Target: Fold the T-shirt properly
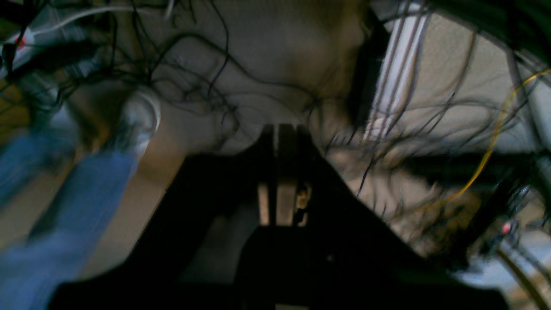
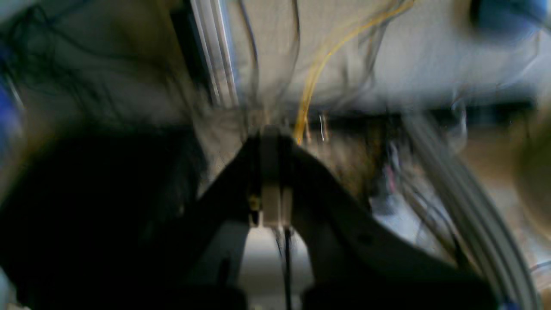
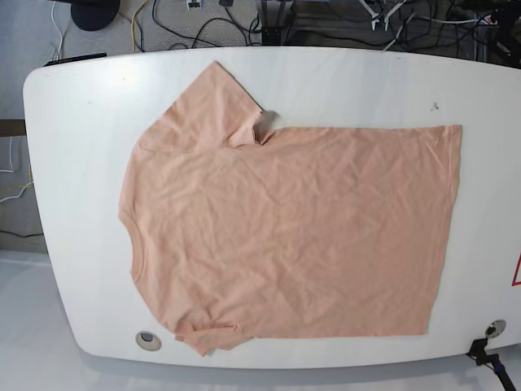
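- The left pincer [image 1: 282, 172] has its jaws pressed together with nothing between them, facing a blurred floor strewn with cables [image 1: 206, 86].
- The right pincer [image 2: 271, 172] is likewise closed and empty, in a blurred view.
- Neither arm shows in the base view.
- The T-shirt [image 3: 285, 228] lies flat and wrinkled across the white surface [image 3: 73, 130], neckline toward its left edge, hem toward its right edge.
- Its far sleeve [image 3: 213, 106] points at the far edge.
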`<action>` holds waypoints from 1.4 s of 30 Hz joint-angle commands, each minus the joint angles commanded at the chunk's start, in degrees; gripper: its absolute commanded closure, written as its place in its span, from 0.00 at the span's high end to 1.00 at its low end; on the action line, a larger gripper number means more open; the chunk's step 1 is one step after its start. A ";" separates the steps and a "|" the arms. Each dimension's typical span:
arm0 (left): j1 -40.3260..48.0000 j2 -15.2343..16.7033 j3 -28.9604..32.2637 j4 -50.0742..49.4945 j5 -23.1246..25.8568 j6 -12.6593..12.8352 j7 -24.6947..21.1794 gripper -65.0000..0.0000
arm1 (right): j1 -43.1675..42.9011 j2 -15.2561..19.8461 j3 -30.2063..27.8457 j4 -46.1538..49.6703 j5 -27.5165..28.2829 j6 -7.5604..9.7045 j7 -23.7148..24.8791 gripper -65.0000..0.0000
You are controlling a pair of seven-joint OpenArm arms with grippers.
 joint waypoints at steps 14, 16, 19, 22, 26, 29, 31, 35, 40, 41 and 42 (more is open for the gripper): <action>0.04 -0.08 -0.01 -0.65 -0.11 -0.04 0.35 0.00 | -0.51 0.35 0.01 0.34 -0.29 -0.35 0.00 0.00; 0.00 -0.01 -0.10 -0.71 0.04 0.11 0.37 0.00 | -0.37 0.36 0.14 0.25 -0.36 -0.33 0.18 0.00; 0.06 -0.02 -0.12 -0.79 0.04 0.02 0.40 0.00 | -0.65 0.39 0.19 0.43 -0.21 -0.38 0.33 0.00; 0.11 -0.03 -0.02 -0.65 -0.22 0.04 0.34 0.00 | -0.65 0.49 0.22 0.48 -0.25 -0.31 0.39 0.00; 0.26 -0.15 -0.36 -0.47 -0.24 -0.35 0.09 0.00 | -0.99 0.59 0.11 0.78 -0.49 -0.17 0.28 0.00; -0.05 -0.17 0.28 -0.18 -0.88 0.11 -0.36 0.00 | -0.49 0.39 0.13 0.96 0.03 0.43 0.89 0.00; -0.10 -0.08 0.12 -0.52 -0.69 0.16 -0.58 0.00 | -0.38 0.43 0.17 1.14 0.09 0.40 0.49 0.00; 0.16 -0.22 0.44 -0.42 -0.49 0.00 -0.45 0.00 | -0.48 0.47 0.29 1.25 0.07 0.26 0.35 0.00; 0.17 -0.17 -0.02 -0.57 -0.56 0.17 -0.52 0.01 | -0.23 0.56 0.30 1.22 0.08 0.15 0.42 0.00; 0.40 -0.12 0.13 -0.60 -0.60 0.18 -0.66 0.01 | -0.20 0.50 0.25 0.96 0.10 0.19 0.41 0.00; 0.59 -0.39 0.12 -0.23 -0.53 0.15 -0.64 0.01 | -0.21 0.55 0.30 0.72 0.04 0.08 0.45 0.00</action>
